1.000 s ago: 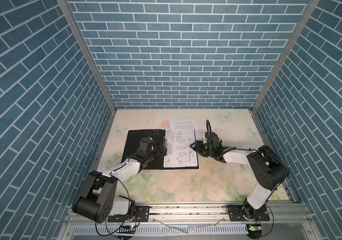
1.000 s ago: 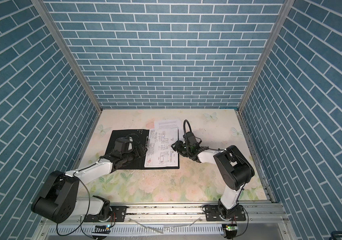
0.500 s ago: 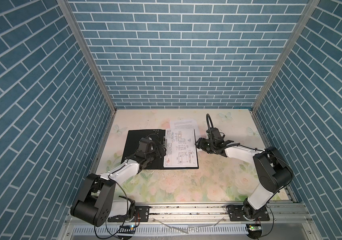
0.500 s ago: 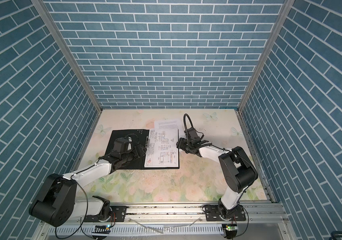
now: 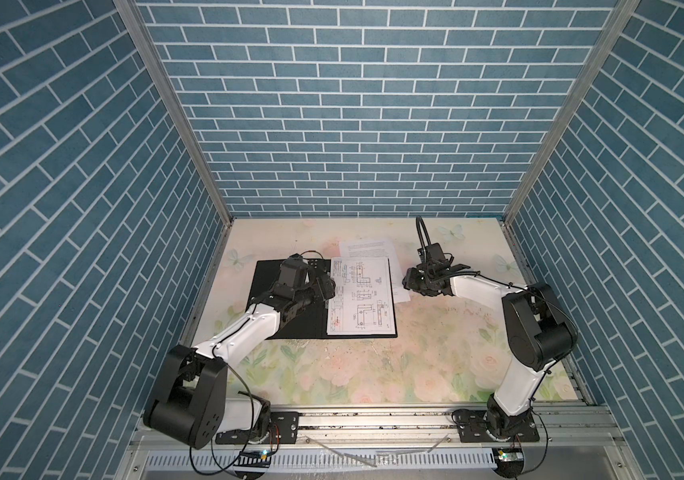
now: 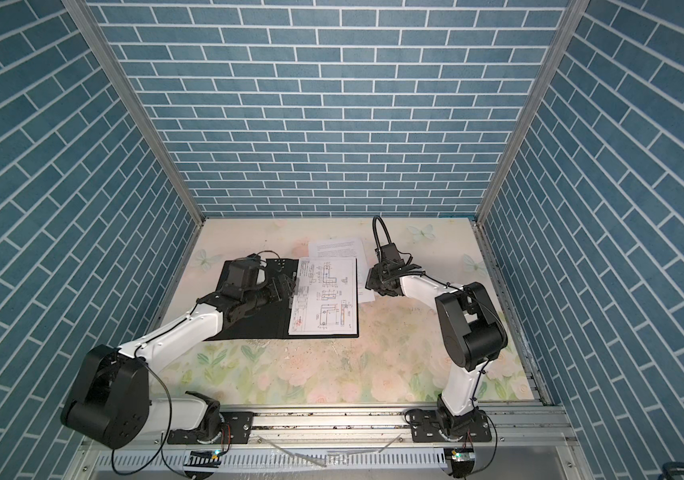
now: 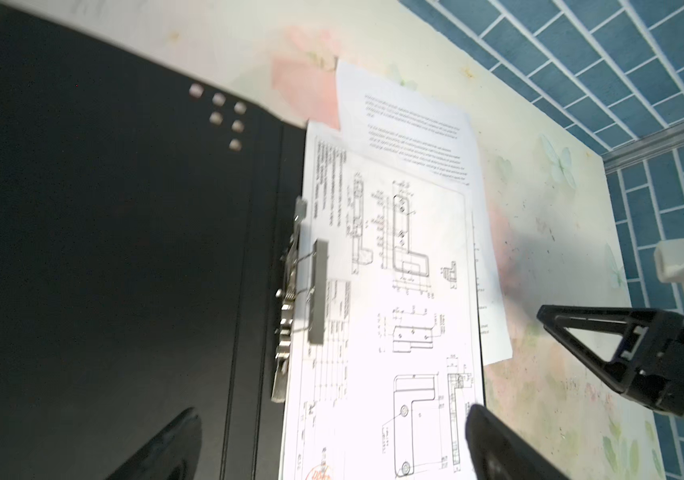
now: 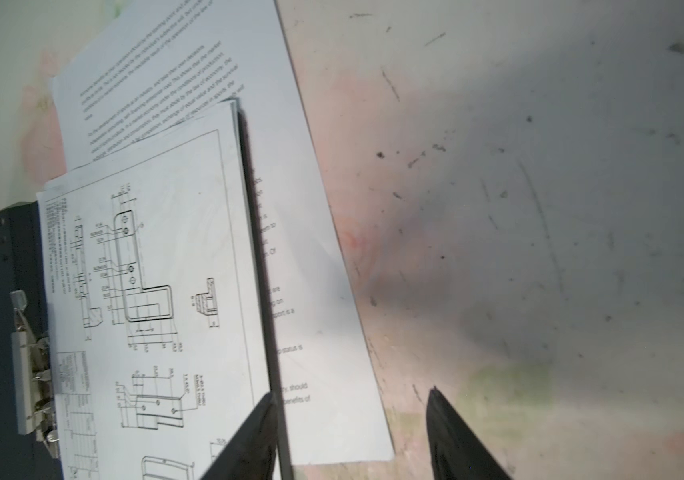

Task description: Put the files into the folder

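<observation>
Left gripper (image 7: 332, 411) and right gripper (image 8: 352, 392) gaped empty; dragging the text sheet (image 8: 190, 54) from under the folder (image 7: 82, 208) could skew the drawing (image 5: 363, 299).

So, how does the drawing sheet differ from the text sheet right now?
The drawing sheet shows line drawings; the text sheet shows printed paragraphs. The drawing sheet lies inside the open folder, on its right half; the text sheet lies on the table, outside it. The drawing sheet lies on top; the folder partly covers the text sheet. Both are white and lie flat.
</observation>
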